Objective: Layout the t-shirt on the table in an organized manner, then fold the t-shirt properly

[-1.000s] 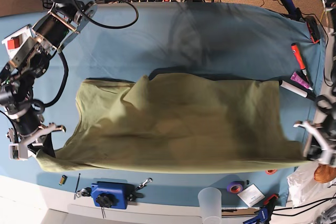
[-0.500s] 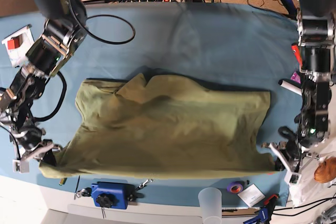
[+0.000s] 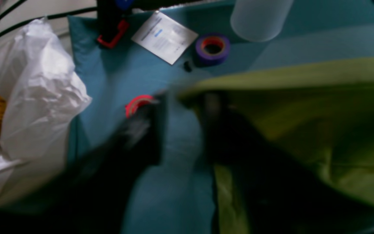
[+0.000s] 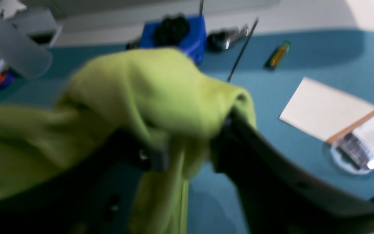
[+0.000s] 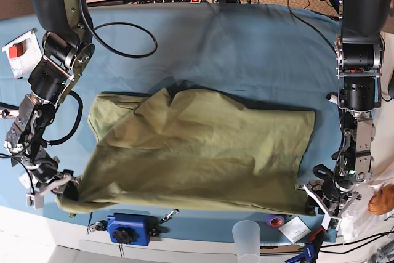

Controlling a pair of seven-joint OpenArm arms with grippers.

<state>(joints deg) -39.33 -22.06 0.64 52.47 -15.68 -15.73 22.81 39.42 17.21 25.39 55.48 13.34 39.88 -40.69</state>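
I read no lettering anywhere; the white card (image 3: 165, 37) by the purple tape roll (image 3: 212, 48) is too blurred. In the base view's left, my right gripper (image 5: 54, 188) sits at the t-shirt (image 5: 197, 152) corner, fingers spread with soft, matte olive cloth bunched between them. The shirt lies rumpled across the smooth teal table (image 5: 246, 47). At far right, my left gripper (image 5: 320, 201) has fingers parted beside the hem corner, holding nothing.
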